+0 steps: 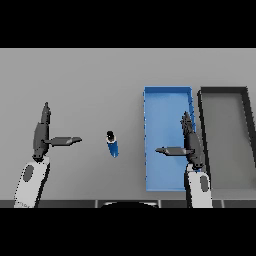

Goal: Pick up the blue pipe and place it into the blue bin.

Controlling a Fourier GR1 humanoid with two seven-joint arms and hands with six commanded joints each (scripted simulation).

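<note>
A short blue pipe (pixel 113 145) with a dark end cap stands upright on the grey table, in the middle of the head view. The blue bin (pixel 162 105) sits just right of it, long and rectangular. My left hand (pixel 41 137) hovers at the left, fingers straight and thumb pointing toward the pipe, a clear gap away from it. My right hand (pixel 191 145) hangs open over the blue bin's right side, thumb pointing left. Neither hand holds anything.
A dark grey bin (pixel 247 125) stands right of the blue bin, their long sides nearly touching. Bare grey table (pixel 90 80) stretches behind and left of the pipe.
</note>
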